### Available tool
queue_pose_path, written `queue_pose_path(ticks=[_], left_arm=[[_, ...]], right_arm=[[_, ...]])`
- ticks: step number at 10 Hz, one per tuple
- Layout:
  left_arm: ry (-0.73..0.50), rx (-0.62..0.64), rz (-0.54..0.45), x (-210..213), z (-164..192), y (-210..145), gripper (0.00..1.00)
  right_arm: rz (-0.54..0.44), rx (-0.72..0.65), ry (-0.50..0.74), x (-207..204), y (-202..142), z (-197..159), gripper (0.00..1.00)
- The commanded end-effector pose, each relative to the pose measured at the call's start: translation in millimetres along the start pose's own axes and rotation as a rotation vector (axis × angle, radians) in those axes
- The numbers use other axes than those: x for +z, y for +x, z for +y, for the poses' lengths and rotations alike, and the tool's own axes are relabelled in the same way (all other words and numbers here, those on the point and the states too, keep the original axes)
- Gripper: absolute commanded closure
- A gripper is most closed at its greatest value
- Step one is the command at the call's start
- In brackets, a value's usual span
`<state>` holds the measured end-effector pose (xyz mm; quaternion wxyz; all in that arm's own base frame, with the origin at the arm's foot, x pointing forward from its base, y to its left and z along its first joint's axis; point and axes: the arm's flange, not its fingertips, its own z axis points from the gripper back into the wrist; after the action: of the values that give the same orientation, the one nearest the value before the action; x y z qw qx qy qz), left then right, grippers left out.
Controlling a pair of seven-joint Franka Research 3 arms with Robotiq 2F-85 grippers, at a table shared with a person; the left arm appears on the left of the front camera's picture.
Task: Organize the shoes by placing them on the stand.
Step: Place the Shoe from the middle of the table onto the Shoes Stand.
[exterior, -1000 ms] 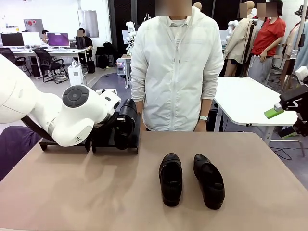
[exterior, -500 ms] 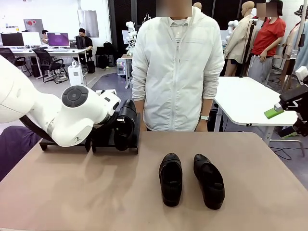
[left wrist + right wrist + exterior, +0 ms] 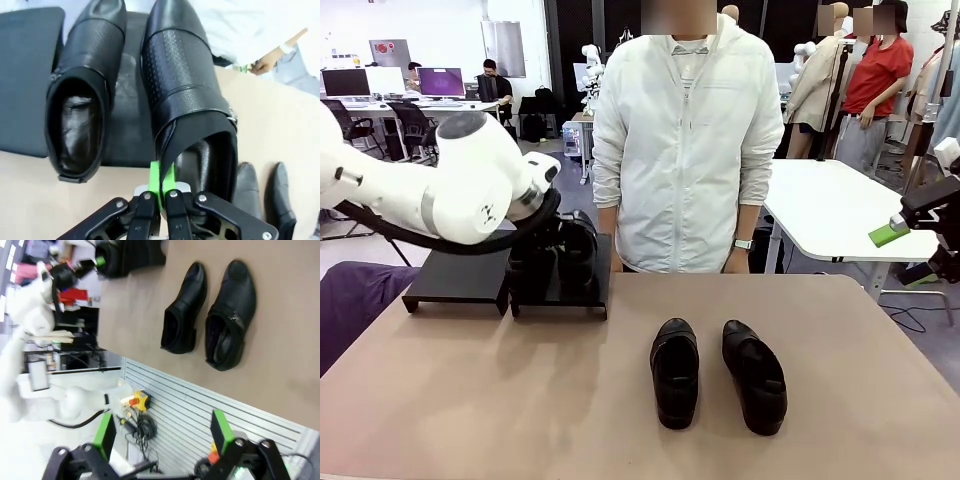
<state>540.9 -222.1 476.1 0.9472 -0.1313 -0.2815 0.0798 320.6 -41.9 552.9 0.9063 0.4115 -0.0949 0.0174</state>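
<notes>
Two glossy black shoes are on the right platform of the stand [image 3: 127, 142], toes toward the person. My left gripper [image 3: 161, 176] is shut on the heel collar of the right-hand shoe [image 3: 182, 80], beside the other shoe [image 3: 85, 95]. I cannot tell whether the held shoe rests fully on the platform. In the front view the left arm [image 3: 470, 195] hangs over this pair [image 3: 563, 262]. Two more shoes [image 3: 675, 372] [image 3: 754, 375] lie side by side mid-table. My right gripper [image 3: 164, 436] is open and holds nothing, off the table's right edge, its green pad [image 3: 888, 236] showing.
The left platform [image 3: 455, 278] of the stand is bare. A person in a white jacket [image 3: 685, 140] stands at the far edge behind the stand, hands down. Bare tan tabletop [image 3: 470, 400] lies at the front left. A white table [image 3: 840, 205] stands behind on the right.
My left arm has swung up and back, uncovering the left platform. The held shoe's heel end has been raised a little, beside the other one. The right arm has stayed still.
</notes>
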Motion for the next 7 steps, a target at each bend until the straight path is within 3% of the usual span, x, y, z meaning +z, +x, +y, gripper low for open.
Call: queue_pose_path(ticks=[1, 7], left_arm=[[0.025, 0.032, -0.053, -40, -14, 21, 1.0], [-0.014, 0.033, -0.146, -70, -12, 25, 1.0]], right_arm=[[0.006, 0.018, 0.004, 3, 1, -1, 0.0], [0.006, 0.018, 0.004, 3, 1, -1, 0.0]])
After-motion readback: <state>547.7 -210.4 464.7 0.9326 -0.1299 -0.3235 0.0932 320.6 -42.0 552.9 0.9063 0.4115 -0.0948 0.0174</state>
